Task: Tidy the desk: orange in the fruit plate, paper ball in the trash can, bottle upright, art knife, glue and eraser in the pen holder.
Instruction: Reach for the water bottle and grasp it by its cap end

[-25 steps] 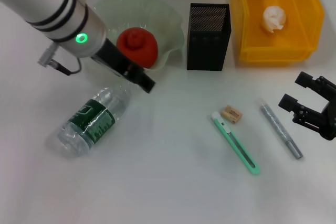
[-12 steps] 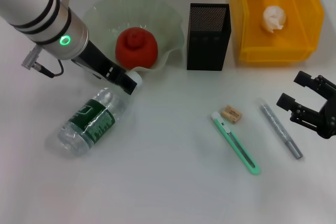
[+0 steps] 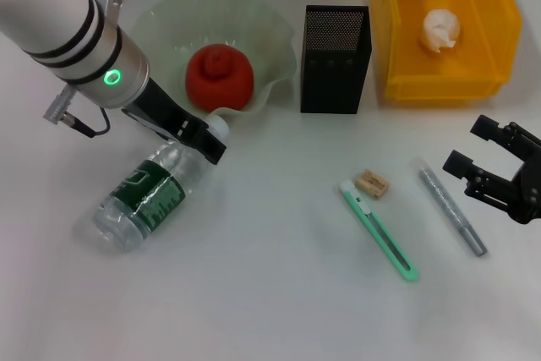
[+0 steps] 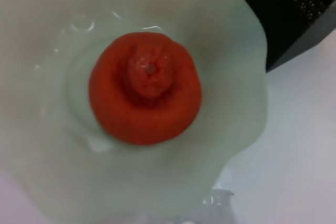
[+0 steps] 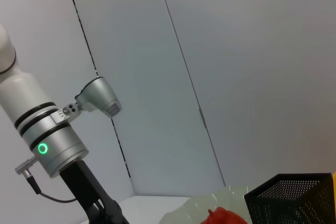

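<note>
On the white desk (image 3: 270, 293), left of centre, a clear plastic bottle (image 3: 152, 192) with a green label lies on its side, its white cap end pointing up toward a pale green wavy fruit plate (image 3: 279, 48). The left gripper (image 3: 207, 145) sits right at the bottle's neck, just below the plate's near rim; half a second ago it was a little higher and further left, and a second ago it hung over the plate's edge beside the orange. Its fingers are open, not closed around the neck.

An orange (image 3: 220, 76) rests in the middle of the fruit plate, stem side up, and has not moved. The left wrist view looks straight down on the orange (image 4: 145, 87) in the plate (image 4: 231, 77), with the bottle's top just visible at the plate's rim.

To the right of the plate stands a black mesh pen holder (image 3: 336, 58), and beyond it a yellow bin (image 3: 397, 40) with a crumpled paper ball (image 3: 440, 29) inside. Nearer the front lie a small tan eraser (image 3: 372, 184), a green art knife (image 3: 380, 232) just beside it, and a grey glue stick (image 3: 453, 211) further right, all unchanged.

The right gripper (image 3: 478, 158) hovers well above the desk's right edge, fingers spread wide and empty, having drifted only slightly.
</note>
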Robot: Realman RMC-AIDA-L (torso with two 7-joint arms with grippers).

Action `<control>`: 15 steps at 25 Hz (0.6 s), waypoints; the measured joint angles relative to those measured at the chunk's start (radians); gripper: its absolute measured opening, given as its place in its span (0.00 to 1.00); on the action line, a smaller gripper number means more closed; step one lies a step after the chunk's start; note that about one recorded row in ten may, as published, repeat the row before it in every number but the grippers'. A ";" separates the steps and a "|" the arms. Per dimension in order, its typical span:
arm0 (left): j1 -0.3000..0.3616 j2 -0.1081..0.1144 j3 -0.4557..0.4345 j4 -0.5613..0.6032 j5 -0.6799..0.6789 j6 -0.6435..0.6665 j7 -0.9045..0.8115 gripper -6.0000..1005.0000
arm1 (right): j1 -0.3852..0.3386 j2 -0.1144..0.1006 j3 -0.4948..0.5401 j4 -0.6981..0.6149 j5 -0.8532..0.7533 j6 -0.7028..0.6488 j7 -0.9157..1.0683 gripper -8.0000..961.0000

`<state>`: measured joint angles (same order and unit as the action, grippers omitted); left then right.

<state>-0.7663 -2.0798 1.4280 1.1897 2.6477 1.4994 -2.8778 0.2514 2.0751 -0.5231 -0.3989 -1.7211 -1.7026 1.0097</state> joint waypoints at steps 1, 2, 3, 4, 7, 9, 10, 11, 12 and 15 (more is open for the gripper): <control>0.000 0.000 0.001 -0.005 -0.008 -0.002 0.000 0.84 | 0.000 0.000 0.000 0.000 0.000 0.000 0.001 0.88; -0.001 0.000 0.005 -0.018 -0.018 -0.009 0.000 0.84 | 0.000 -0.001 -0.001 0.000 0.000 0.000 0.002 0.88; -0.001 0.000 0.005 -0.018 -0.018 -0.009 0.000 0.84 | 0.000 -0.001 -0.001 0.000 0.000 0.000 0.002 0.88; -0.001 0.000 0.010 -0.028 -0.019 -0.016 0.000 0.84 | 0.000 -0.001 -0.002 0.000 0.000 0.000 0.002 0.88; -0.004 0.000 0.033 -0.054 -0.026 -0.046 0.000 0.84 | 0.000 0.000 -0.005 0.000 0.000 -0.004 0.001 0.88; -0.002 0.000 0.037 -0.055 -0.029 -0.050 0.000 0.84 | 0.000 0.000 -0.004 0.000 0.000 -0.005 0.001 0.88; -0.001 0.000 0.042 -0.055 -0.034 -0.056 0.000 0.84 | -0.001 0.000 -0.003 0.000 0.000 -0.006 0.001 0.88; -0.001 0.000 0.045 -0.055 -0.040 -0.059 0.000 0.84 | -0.001 0.000 -0.002 0.000 0.000 -0.007 0.001 0.88; 0.000 0.000 0.050 -0.056 -0.057 -0.067 0.000 0.84 | -0.002 -0.001 -0.001 0.000 0.000 -0.013 0.005 0.88; 0.000 0.000 0.056 -0.056 -0.069 -0.074 0.000 0.84 | -0.003 -0.002 0.000 0.000 0.000 -0.020 0.007 0.88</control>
<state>-0.7668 -2.0801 1.4836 1.1337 2.5791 1.4254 -2.8777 0.2482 2.0731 -0.5234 -0.3988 -1.7210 -1.7228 1.0163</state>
